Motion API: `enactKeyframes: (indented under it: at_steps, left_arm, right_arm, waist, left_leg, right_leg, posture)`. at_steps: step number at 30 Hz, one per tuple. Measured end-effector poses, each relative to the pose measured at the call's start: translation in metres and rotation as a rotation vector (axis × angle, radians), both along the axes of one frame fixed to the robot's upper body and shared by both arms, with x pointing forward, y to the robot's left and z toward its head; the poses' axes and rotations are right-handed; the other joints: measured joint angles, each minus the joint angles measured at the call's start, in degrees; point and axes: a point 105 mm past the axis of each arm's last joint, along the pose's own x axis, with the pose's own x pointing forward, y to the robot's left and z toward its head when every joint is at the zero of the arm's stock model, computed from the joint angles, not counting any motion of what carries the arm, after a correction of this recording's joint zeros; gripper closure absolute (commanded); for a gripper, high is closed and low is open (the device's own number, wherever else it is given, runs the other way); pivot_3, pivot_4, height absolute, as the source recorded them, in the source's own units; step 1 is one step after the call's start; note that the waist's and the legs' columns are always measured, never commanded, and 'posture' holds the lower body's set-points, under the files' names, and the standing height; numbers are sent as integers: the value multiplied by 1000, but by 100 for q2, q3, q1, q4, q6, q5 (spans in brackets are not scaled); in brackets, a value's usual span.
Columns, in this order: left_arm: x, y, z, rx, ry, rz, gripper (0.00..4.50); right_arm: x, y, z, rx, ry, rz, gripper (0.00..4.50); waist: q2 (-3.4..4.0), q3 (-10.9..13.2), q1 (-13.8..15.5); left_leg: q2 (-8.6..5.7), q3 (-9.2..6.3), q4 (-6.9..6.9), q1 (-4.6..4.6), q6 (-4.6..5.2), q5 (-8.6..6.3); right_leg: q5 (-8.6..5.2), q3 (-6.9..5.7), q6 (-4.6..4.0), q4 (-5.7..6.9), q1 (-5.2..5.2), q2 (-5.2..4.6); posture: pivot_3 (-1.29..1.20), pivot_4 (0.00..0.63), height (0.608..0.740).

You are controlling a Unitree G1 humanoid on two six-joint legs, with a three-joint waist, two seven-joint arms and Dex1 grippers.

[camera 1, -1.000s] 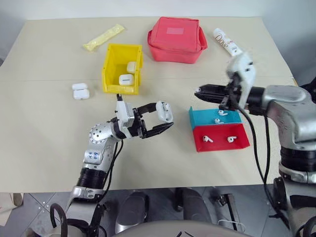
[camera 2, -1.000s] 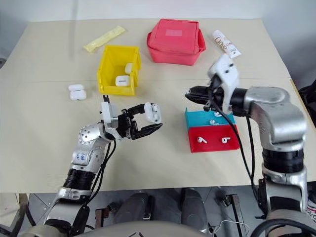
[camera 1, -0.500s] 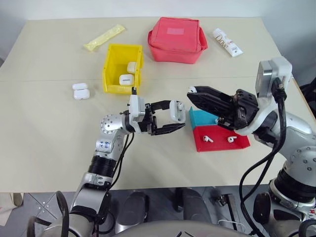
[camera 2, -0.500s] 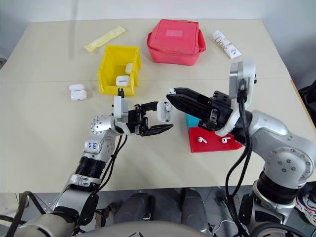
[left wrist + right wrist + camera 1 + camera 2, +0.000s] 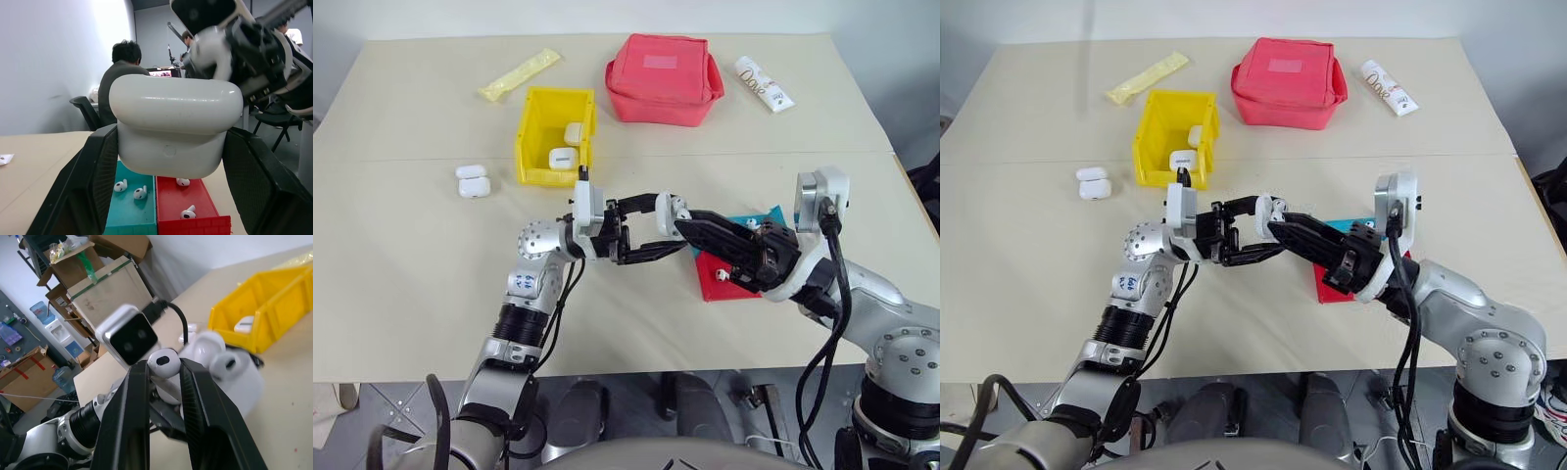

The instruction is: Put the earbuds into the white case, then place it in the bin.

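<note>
Both arms have come together over the table (image 5: 411, 294) since a second ago. Now the left gripper (image 5: 658, 227) has its fingers squeezed on the white case (image 5: 175, 127), held up in the air with its lid open. The right gripper (image 5: 687, 227) pinches one earbud (image 5: 164, 363) in nearly closed fingers, right at the case. More earbuds (image 5: 129, 189) lie in the teal and red trays (image 5: 161, 215). The yellow bin (image 5: 536, 147) sits farther back with two cases inside. A white tube (image 5: 764, 83) has "Dove" written on it.
</note>
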Motion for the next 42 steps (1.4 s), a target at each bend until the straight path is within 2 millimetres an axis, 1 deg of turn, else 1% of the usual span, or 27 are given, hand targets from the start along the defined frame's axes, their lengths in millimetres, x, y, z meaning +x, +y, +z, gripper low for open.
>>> enactKeyframes:
  at_steps: [5,12,17,22,27,42]
  left_arm:
    - [-2,2,-2,11,16,-2,1684]
    - [-5,3,-3,23,47,-16,1684]
    - [-9,5,-7,33,87,-27,1684]
    - [-12,3,-9,52,107,-43,1684]
    - [-13,2,-12,76,129,-55,1684]
    - [-10,1,-12,82,126,-34,1684]
  right_arm:
    - [0,1,-2,-13,-22,5,4001]
    - [6,2,-7,-18,-35,7,4001]
    - [5,4,-11,-44,-51,31,4001]
    - [4,1,-13,-57,-61,34,4001]
    - [2,-1,-17,-79,-59,42,4001]
    - [2,0,-23,-77,-39,38,4001]
  waist:
    - [0,0,-3]
    - [-1,-1,4]
    - [-1,0,6]
    - [-1,-1,10]
    - [-1,0,8]
    - [-1,0,9]
  left_leg:
    - [1,0,0,0,1,-1]
    - [0,-1,0,0,3,-1]
    - [0,-3,0,0,3,-1]
    - [0,-2,0,-1,3,-1]
    - [1,-2,0,-1,3,-1]
    - [1,-3,0,-2,3,-1]
  right_leg:
    - [0,1,-1,-2,0,2]
    - [-1,4,-1,-3,1,1]
    - [-1,8,-1,-3,1,0]
    - [-1,13,-1,-6,1,-1]
    - [-1,14,-1,-10,1,-1]
    - [-1,24,-1,-12,2,-3]
  posture:
    - [0,150,740]
    - [0,150,740]
    - [0,150,740]
    - [0,150,740]
    - [0,150,740]
    - [0,150,740]
